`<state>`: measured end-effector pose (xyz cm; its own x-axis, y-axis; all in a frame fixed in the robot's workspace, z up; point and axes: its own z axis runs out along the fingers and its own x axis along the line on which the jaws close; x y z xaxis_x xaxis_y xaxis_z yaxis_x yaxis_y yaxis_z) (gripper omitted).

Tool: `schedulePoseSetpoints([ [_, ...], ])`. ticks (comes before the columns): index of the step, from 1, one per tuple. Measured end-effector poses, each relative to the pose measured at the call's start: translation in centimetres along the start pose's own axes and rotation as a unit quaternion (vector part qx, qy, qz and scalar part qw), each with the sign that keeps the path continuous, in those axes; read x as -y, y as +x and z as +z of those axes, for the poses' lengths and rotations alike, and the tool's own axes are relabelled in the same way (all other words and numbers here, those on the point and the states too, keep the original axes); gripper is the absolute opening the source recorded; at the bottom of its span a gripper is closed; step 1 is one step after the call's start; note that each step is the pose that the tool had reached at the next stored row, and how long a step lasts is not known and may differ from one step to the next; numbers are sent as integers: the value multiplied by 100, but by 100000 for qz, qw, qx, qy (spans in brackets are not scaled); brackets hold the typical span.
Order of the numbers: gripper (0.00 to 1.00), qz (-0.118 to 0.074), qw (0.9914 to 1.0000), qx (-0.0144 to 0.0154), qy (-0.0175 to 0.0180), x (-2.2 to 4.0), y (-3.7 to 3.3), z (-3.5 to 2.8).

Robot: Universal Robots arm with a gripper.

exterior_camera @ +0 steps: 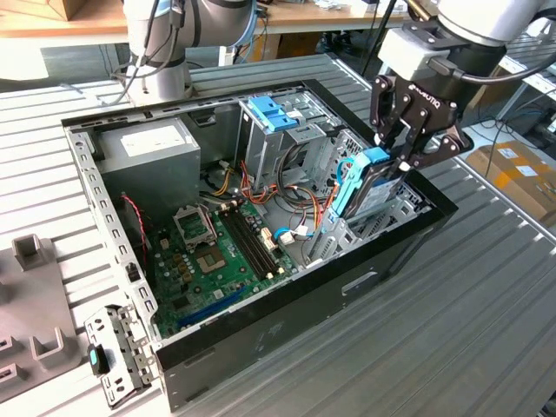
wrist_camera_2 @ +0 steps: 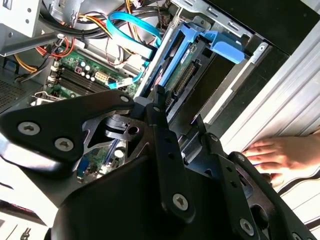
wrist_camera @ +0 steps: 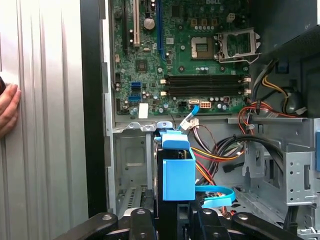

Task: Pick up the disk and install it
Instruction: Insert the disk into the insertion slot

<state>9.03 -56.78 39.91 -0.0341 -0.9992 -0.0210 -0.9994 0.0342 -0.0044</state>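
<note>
The disk [exterior_camera: 367, 187] is a grey drive in a bright blue carrier. It stands on edge, tilted, with its lower part down in the metal drive cage [exterior_camera: 395, 217] at the open computer case's corner on the exterior view's right. My gripper [exterior_camera: 398, 159] is shut on the disk's upper end. In the second wrist view the black fingers [wrist_camera_2: 162, 135] flank the disk [wrist_camera_2: 187, 70]. The first wrist view has the blue carrier [wrist_camera: 178, 172] rising from between my gripper [wrist_camera: 175, 217], in front of the cage.
The black case [exterior_camera: 287, 300] holds a green motherboard [exterior_camera: 221, 252], a grey power-supply box [exterior_camera: 148, 148], a blue latch [exterior_camera: 274, 111] and loose cables [wrist_camera: 225, 150]. A person's hand [wrist_camera_2: 280, 152] rests on the ribbed table beside the case. A grey fixture [exterior_camera: 35, 304] lies at the exterior view's left.
</note>
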Motion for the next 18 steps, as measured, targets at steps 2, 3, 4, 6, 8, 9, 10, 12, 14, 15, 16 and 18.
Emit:
schedulePoseSetpoints([
  [2, 35, 0, 100000, -5, 1, 0, 0, 2],
  [3, 35, 1, 100000, -5, 1, 0, 0, 4],
  [4, 35, 3, 100000, -1, 1, 0, 0, 4],
  [6, 35, 2, 100000, 2, 4, 0, 0, 5],
  [8, 42, 3, 100000, -16, 0, 0, 0, 5],
  [9, 49, 0, 100000, 2, 0, 0, 0, 7],
  [10, 49, -1, 100000, -3, 0, 0, 0, 7],
  [12, 49, 2, 100000, -4, -1, 0, 0, 7],
  [14, 49, -1, 100000, -5, 0, 0, 0, 9],
  [15, 49, 1, 100000, 40, 2, 0, 1, 29],
  [16, 49, -1, 100000, 85, -1, 0, 2, 70],
  [18, 49, -1, 100000, 122, -3, -1, -4, 124],
])
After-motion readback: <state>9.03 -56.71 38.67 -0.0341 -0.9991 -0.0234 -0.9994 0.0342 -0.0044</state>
